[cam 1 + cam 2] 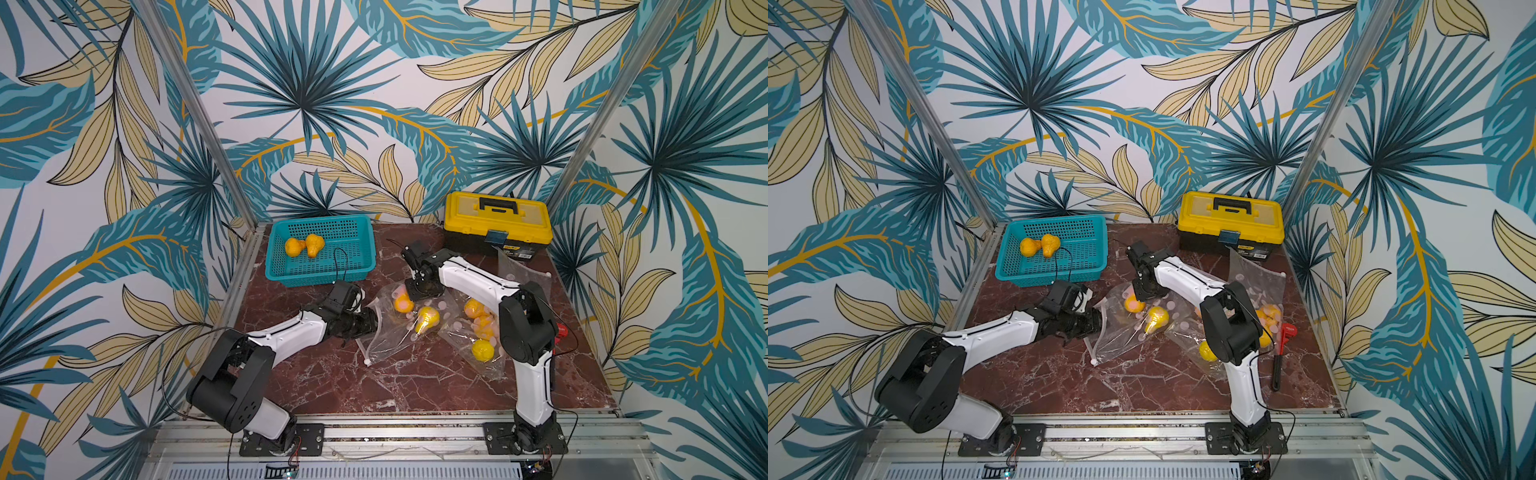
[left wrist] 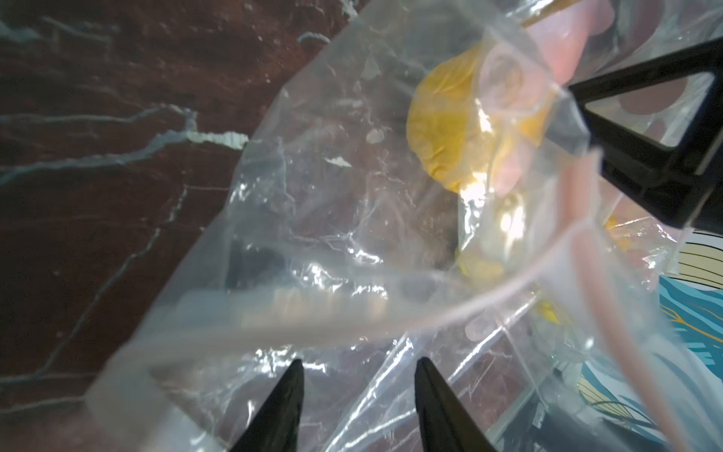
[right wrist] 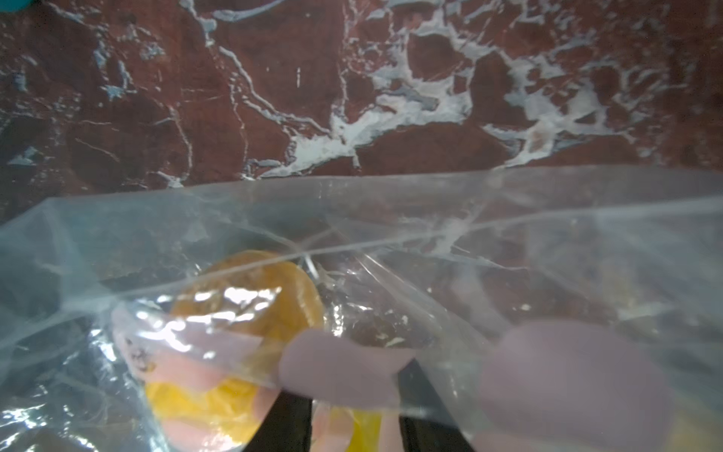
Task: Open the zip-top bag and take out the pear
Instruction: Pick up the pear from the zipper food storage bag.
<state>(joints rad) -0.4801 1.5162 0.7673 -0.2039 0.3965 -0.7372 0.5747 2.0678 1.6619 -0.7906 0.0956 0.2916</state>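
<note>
Left gripper [image 2: 358, 375]: fingers part-open, at the bag's mouth edge; cannot tell if film is pinched. Right gripper [image 3: 354, 422]: fingers part-open, pressed on the zip-top bag [image 1: 399, 324]; hold unclear. Pear [image 1: 428, 319] inside, frame centre. Judged step: opening the mouth. Next: spread the seal, then reach in. Basket [image 1: 320, 253] upper left, second bag [image 1: 478, 340] right; open table [image 1: 395, 382] below.
</note>
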